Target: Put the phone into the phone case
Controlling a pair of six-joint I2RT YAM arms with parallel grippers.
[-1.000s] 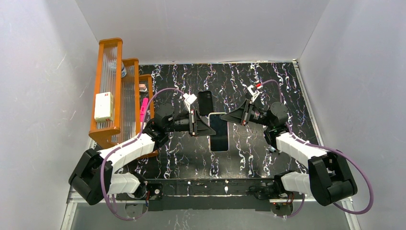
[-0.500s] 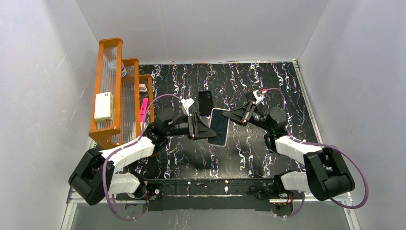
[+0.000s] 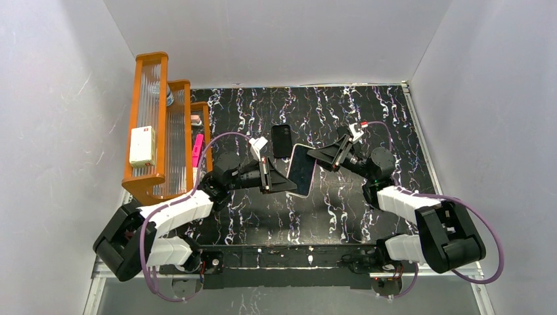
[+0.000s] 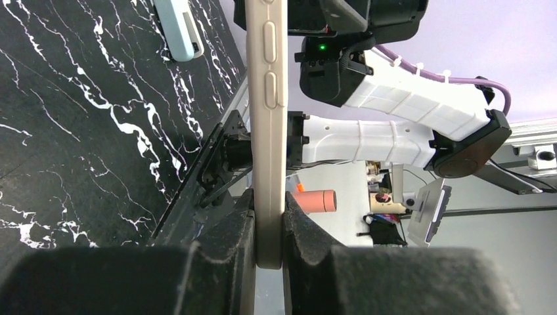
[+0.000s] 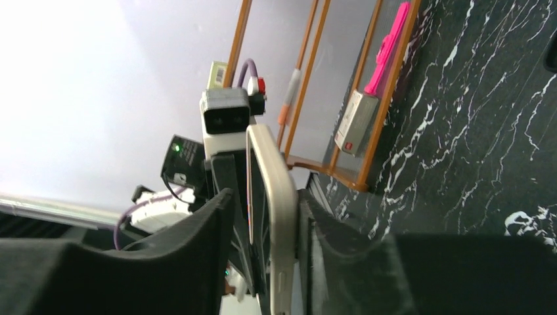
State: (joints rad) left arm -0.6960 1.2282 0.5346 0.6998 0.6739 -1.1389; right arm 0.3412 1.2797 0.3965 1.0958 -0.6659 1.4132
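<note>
The slim rectangular phone with its glossy black screen [image 3: 302, 169] is still out of the black phone case [image 4: 269, 131] — held tilted above the black marbled surface [image 3: 341, 203], left pincer [image 4: 268, 211] clamped on an edge and right pincer opening — so it still has to go into the case.

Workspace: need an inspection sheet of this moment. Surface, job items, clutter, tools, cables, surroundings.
Surface: black marbled tabletop with white veining.
Job's things: phone is out of the phone case, with a pale rim around the screen; it is held up on edge, tilted; the black case lies flat behind it.
Clutter: orange rack at left holds a white box and a pink item.
Tools: left tool is shut on the phone, right tool is opening on the opposite side.
Cables: a purple cable loops along each arm, off the phone.
Surroundings: white walls; some items seen beyond them.
</note>
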